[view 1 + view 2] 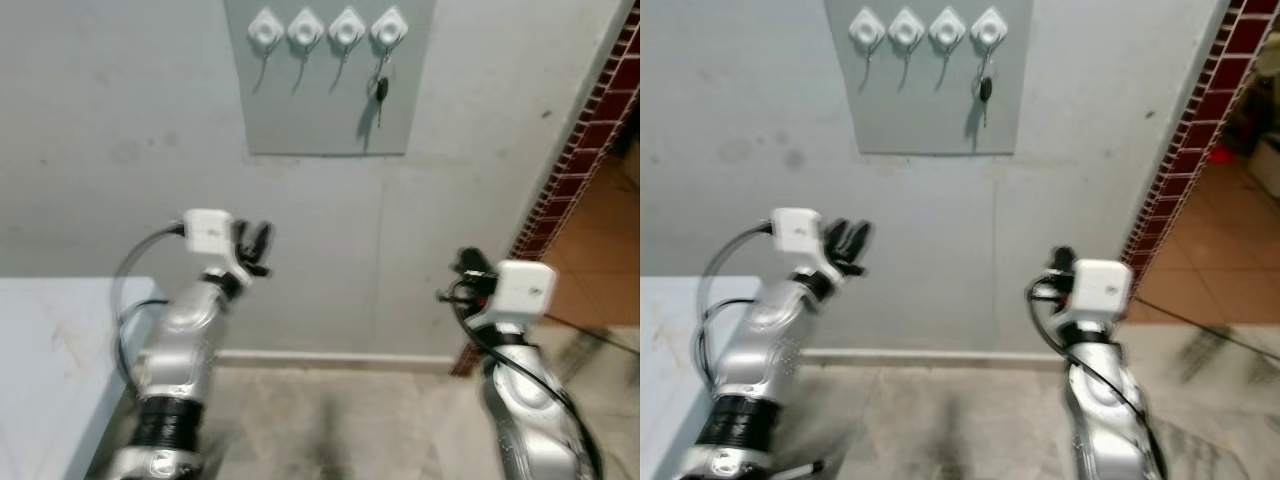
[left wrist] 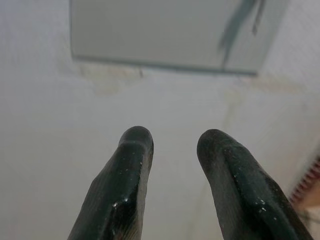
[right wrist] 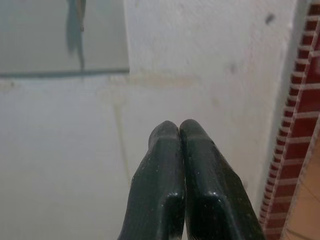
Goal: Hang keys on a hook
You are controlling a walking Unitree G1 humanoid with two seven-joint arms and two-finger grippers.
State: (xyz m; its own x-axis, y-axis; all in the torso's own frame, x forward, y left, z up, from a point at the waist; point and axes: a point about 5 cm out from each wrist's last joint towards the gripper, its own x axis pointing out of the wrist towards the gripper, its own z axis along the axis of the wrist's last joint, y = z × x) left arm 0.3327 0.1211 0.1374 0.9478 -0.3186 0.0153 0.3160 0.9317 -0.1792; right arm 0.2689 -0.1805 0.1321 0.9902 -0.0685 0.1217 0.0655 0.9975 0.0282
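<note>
A pale grey plastered wall (image 1: 120, 130) fills most of the scene, marked with faint stains and a thin vertical crack. To the right, a column of dark red tiles (image 1: 580, 150) edges the wall, with orange-brown floor tiles (image 1: 600, 260) beyond it. A light counter (image 1: 50, 360) stands at lower left. A pale baseboard (image 1: 330, 357) meets the mottled stone floor (image 1: 330, 420).
</note>
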